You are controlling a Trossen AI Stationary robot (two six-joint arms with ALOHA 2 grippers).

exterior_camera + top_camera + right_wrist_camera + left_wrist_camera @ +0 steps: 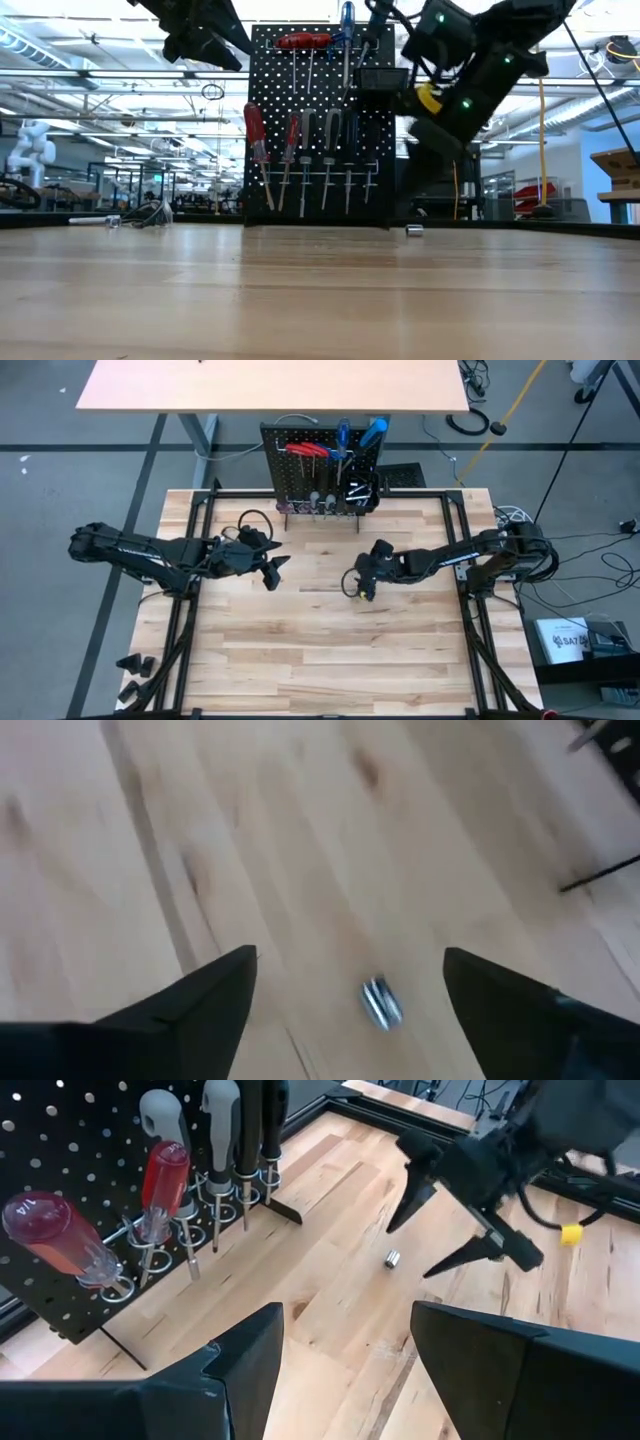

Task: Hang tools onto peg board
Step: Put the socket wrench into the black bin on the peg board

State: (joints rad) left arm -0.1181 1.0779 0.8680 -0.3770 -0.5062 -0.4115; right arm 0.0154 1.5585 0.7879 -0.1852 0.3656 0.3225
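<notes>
The black peg board (pixel 318 472) stands upright at the table's far edge. Red-handled screwdrivers (pixel 165 1175), grey- and black-handled tools (pixel 222 1110), red hex keys (pixel 303 42) and a blue screwdriver (pixel 347 20) hang on it. A small silver metal piece (pixel 392 1259) lies on the table in front of the board. My right gripper (pixel 350 955) is open and hovers above this piece (pixel 380 1002), fingers on either side, not touching it. My left gripper (pixel 345 1315) is open and empty, raised left of centre (pixel 272 568) and pointing toward the piece.
A square black bin (pixel 362 488) is attached at the board's right side. Black frame rails (pixel 190 540) run along the table's left and right edges. A second tan table (pixel 270 385) stands beyond the board. Bare wood lies toward the near edge (pixel 320 660).
</notes>
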